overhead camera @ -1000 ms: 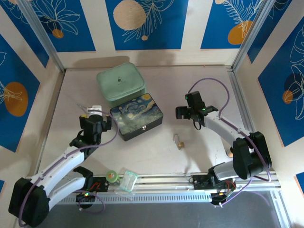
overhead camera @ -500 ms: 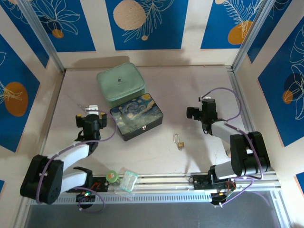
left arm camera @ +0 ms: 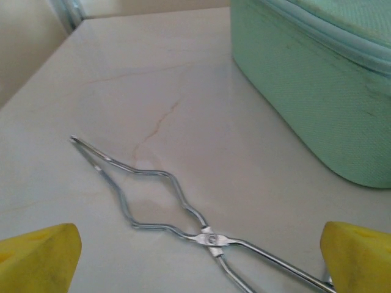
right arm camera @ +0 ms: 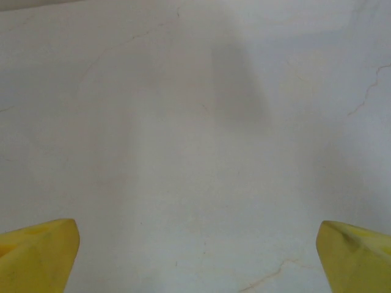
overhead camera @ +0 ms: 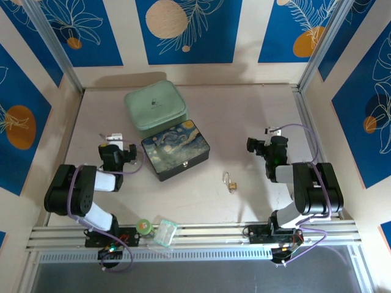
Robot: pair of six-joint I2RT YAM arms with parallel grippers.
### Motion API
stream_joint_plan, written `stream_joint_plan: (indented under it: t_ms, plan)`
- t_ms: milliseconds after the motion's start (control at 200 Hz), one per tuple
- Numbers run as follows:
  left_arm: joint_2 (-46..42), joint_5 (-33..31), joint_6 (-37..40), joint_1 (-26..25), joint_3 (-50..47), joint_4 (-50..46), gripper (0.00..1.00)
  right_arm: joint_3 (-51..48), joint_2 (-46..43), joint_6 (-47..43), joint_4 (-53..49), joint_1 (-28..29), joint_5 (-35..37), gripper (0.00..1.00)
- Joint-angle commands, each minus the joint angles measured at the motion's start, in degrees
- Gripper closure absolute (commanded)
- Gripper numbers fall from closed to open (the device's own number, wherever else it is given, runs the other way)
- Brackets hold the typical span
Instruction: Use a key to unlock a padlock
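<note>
The padlock (overhead camera: 231,183), tiny and brass with a thin silver shackle, lies on the pale table near the middle, right of the Starry-Night box (overhead camera: 176,149). I cannot make out the key as a separate thing beside it. My left gripper (overhead camera: 114,141) sits left of that box, open and low over the table; its yellow fingers (left arm camera: 36,256) straddle silver wire tongs (left arm camera: 165,201) without touching them. My right gripper (overhead camera: 273,135) is right of the padlock and well apart from it, open over bare table with its yellow fingertips (right arm camera: 357,256) wide apart.
A mint-green case (overhead camera: 155,108) stands behind the patterned box and fills the right of the left wrist view as a green wall (left arm camera: 317,79). A small green-capped bottle (overhead camera: 144,226) and a clear container (overhead camera: 165,232) rest on the front rail.
Both arms have moved their elbows. The right gripper has moved right, away from the padlock; the left gripper has shifted a little over the tongs. Both stayed open.
</note>
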Motion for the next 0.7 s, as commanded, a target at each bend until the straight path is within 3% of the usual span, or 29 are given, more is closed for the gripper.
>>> stream_joint_plan:
  t_ms: [0,160,695]
  plan:
    - [0.41,5.01,-0.04,0.34,0.50,6.21,0.01,0.64,0.22,-0.61,5.91,0.85,-2.61,0.01]
    - [0.34,6.52,0.31,0.34,2.41,2.18,0.01,0.72,0.22,-0.70,5.69,0.95,-2.44,0.01]
    - [0.31,5.89,0.82,-0.08,2.24,2.88,0.00,0.97,0.23,-0.51,5.11,0.30,-4.11,0.01]
